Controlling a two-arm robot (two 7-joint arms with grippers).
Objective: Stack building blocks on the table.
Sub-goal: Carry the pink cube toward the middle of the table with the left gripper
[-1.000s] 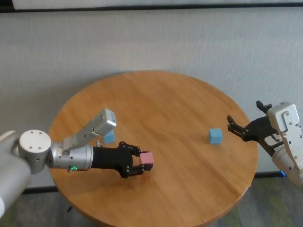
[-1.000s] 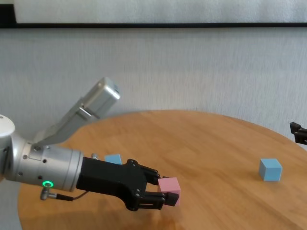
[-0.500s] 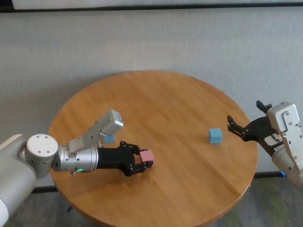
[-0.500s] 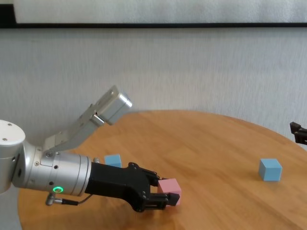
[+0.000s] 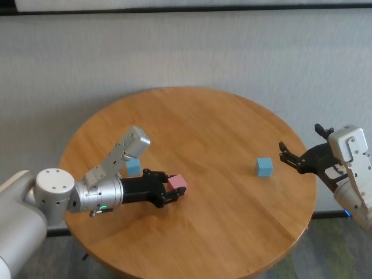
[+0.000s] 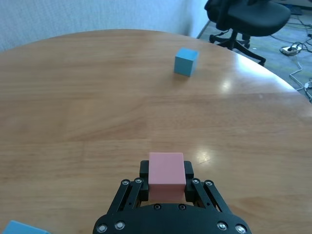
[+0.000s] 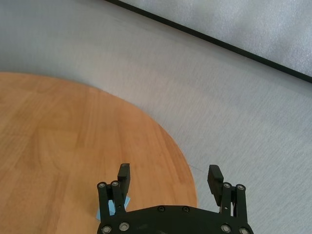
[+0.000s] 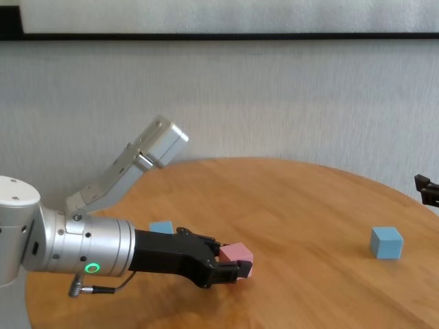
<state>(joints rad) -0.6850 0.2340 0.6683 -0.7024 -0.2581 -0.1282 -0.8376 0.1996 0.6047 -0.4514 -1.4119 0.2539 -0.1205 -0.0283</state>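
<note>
Your left gripper (image 5: 174, 190) is clamped on the pink block (image 5: 177, 183), which looks light and rigid, so pinch opposite flat faces.

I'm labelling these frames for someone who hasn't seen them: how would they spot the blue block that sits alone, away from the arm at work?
Start at the round wooden table and go to its right side, toward the open right gripper at the rim. The light blue block stands there by itself on bare wood. The other blue block sits on the left beside the left gripper, which holds the pink block.
</note>
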